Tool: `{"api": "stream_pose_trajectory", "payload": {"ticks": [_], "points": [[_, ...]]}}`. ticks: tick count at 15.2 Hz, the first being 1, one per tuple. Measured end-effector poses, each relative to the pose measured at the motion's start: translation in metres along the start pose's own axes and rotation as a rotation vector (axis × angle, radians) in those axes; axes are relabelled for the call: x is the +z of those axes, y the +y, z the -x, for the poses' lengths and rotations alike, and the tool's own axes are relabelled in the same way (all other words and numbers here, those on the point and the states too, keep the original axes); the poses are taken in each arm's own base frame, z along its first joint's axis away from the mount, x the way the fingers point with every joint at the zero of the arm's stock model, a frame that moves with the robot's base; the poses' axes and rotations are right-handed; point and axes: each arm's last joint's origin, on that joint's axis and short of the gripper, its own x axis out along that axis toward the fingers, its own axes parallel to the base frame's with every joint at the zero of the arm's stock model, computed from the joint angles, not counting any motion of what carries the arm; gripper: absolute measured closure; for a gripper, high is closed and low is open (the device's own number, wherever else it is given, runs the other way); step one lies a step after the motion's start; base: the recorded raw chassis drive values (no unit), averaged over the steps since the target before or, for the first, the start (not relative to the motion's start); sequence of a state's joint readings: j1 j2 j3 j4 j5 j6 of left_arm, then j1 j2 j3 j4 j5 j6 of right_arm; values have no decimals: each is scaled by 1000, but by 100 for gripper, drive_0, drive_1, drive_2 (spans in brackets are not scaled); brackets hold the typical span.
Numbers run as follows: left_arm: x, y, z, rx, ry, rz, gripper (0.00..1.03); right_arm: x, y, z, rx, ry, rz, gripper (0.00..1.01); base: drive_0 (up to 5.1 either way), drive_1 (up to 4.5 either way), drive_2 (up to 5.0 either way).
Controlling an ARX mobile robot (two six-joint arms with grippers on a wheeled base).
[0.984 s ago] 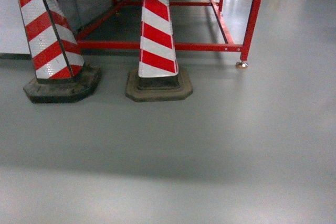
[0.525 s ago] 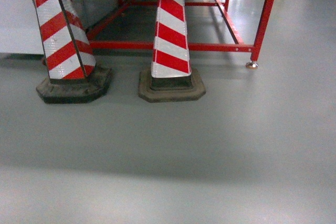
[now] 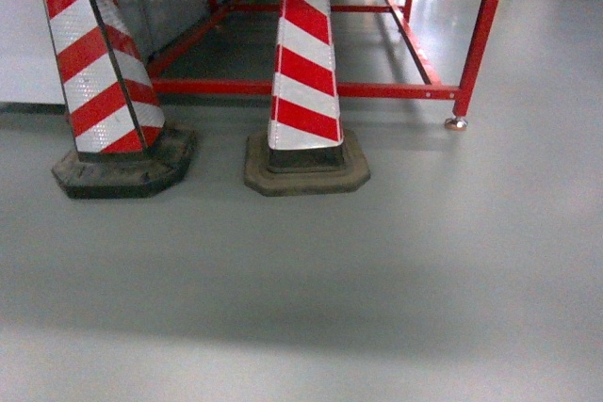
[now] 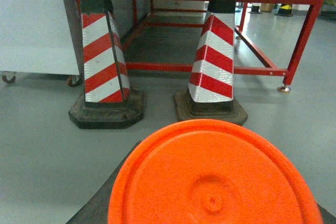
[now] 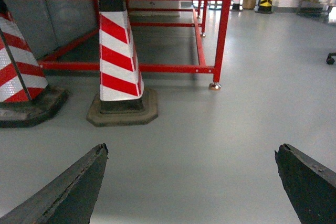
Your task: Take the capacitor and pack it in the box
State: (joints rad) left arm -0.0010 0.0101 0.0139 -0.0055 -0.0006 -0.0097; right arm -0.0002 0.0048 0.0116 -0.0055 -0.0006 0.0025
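In the left wrist view a round orange part, the capacitor (image 4: 212, 182), fills the lower middle with its flat end toward the camera. My left gripper (image 4: 220, 187) is shut on it. One dark finger (image 4: 113, 192) shows along its left side and the other just peeks out at its lower right. In the right wrist view my right gripper (image 5: 191, 149) stands open over bare grey floor, holding nothing, with its two dark fingertips (image 5: 79, 182) wide apart. The box is out of view. Neither gripper shows in the head view.
Two red-and-white striped cones on black bases stand close ahead, one on the left (image 3: 108, 91) and one in the middle (image 3: 303, 82). Behind them is a red metal frame (image 3: 311, 89) with a footed leg (image 3: 457, 121). A white cabinet on casters (image 4: 31, 24) stands at the left.
In the head view the cones and the red frame have slid to the right and lower, so the robot's viewpoint has shifted. No gripper appears in any head frame.
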Motion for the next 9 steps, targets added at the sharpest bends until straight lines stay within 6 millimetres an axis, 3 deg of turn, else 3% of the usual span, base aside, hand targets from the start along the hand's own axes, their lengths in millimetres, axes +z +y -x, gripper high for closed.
{"api": "stream_pose_trajectory", "payload": {"ticks": [9], "points": [[0, 0, 0, 0, 2, 0, 60, 0, 0, 0, 0, 1, 0, 3, 8, 405, -389]]}}
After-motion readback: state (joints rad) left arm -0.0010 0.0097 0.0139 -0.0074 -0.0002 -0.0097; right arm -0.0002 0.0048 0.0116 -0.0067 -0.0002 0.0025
